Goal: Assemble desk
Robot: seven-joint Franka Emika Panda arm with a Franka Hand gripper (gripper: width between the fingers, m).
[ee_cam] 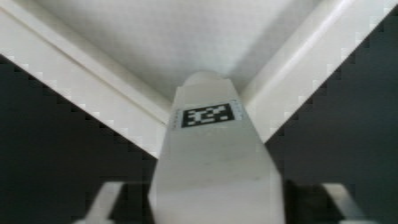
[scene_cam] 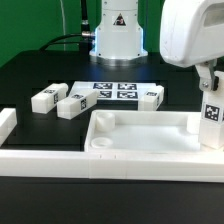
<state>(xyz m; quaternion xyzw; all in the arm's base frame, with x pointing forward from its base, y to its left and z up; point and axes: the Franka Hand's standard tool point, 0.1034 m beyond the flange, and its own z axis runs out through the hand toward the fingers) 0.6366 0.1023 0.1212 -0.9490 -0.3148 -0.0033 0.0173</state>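
Leg (ee_cam: 214,165) between fingers (ee_cam: 111,203) in wrist view; exterior alone shows loose legs (scene_cam: 72,102).

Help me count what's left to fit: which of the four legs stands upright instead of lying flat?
The leg held in the gripper at the exterior view's right, upright at the panel corner. The other three lie flat on the table.

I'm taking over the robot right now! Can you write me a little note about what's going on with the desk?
Gripper: shut on one leg, held upright at the panel corner on the exterior view's right.
Three loose legs lie behind the panel: two on the exterior view's left of the marker board, one on its right.
Done: no leg is clearly fitted. I cannot tell if the held one is seated yet.
Left: finish this leg, then fit the other three.
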